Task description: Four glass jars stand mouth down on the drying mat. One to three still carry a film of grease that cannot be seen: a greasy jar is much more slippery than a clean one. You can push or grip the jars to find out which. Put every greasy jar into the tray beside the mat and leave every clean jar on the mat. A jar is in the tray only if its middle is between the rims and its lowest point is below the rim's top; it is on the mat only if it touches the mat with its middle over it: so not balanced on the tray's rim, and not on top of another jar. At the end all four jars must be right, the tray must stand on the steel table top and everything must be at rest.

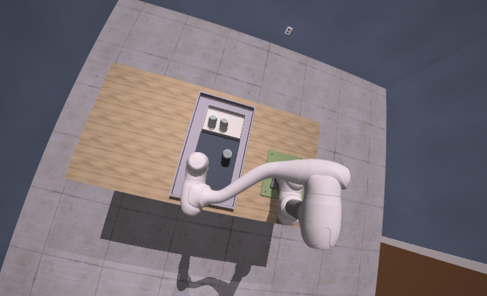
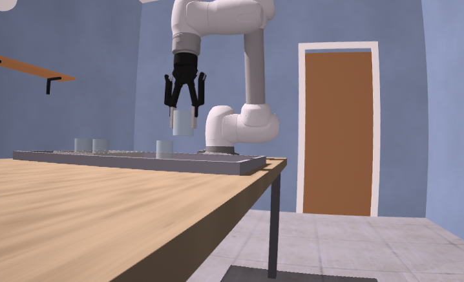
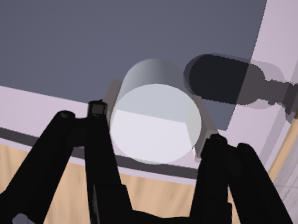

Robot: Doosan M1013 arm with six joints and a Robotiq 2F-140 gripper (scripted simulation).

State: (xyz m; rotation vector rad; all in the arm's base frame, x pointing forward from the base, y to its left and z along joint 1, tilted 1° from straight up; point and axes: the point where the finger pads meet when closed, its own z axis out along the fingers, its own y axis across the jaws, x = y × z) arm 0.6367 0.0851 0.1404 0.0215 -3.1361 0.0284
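My gripper (image 2: 183, 122) (image 3: 154, 101) is shut on a glass jar (image 2: 183, 130) (image 3: 152, 135) and holds it upright in the air, well above the steel table top. In the top view the arm hides this jar and the fingers. A second jar (image 1: 226, 157) (image 2: 164, 149) stands on the dark drying mat (image 1: 210, 146) (image 3: 55, 40), near its right side in the top view. Two more jars, one (image 1: 211, 121) at the left and one (image 1: 224, 125) beside it, stand close together in the white tray (image 1: 235, 128). No grease can be seen on any jar.
The tray stands at the far end of the steel table top (image 1: 192, 138), which has a raised rim (image 2: 121, 165) all round. A green plate (image 1: 280, 156) lies on the wooden table near the arm's base. The arm reaches over the near end of the steel top.
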